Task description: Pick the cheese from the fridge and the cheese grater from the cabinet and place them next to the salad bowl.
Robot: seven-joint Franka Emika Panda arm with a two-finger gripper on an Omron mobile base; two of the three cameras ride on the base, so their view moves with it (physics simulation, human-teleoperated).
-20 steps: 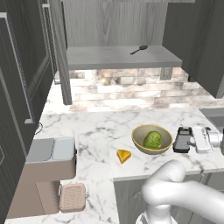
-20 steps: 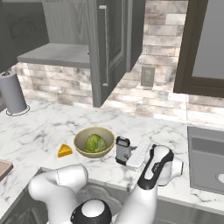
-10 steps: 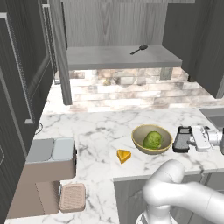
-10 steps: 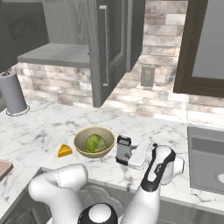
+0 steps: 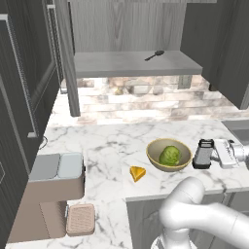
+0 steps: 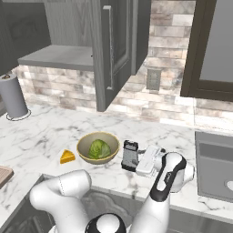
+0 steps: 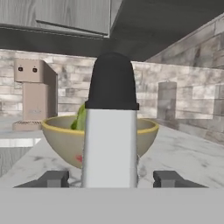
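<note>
You see one dark grey cabinet (image 5: 131,63) with a wood-grain back above the veined marble counter (image 5: 107,146). One round tan salad bowl (image 5: 168,154) holds a leafy green ball. One tapered silver cheese grater (image 5: 203,154) stands just beside it. One yellow cheese (image 5: 137,173) wedge lies near the bowl's other side. Your arm reaches low and level; the gripper (image 5: 216,153) fingers sit spread apart, flanking the grater.

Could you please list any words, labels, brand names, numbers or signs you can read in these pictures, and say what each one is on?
No readable text in any view.
The cheese grater, salad bowl and cheese are unmarked.
The coffee machine, paper towel roll and wall outlet carry no label or number.
The cabinet bears no sign.
</note>
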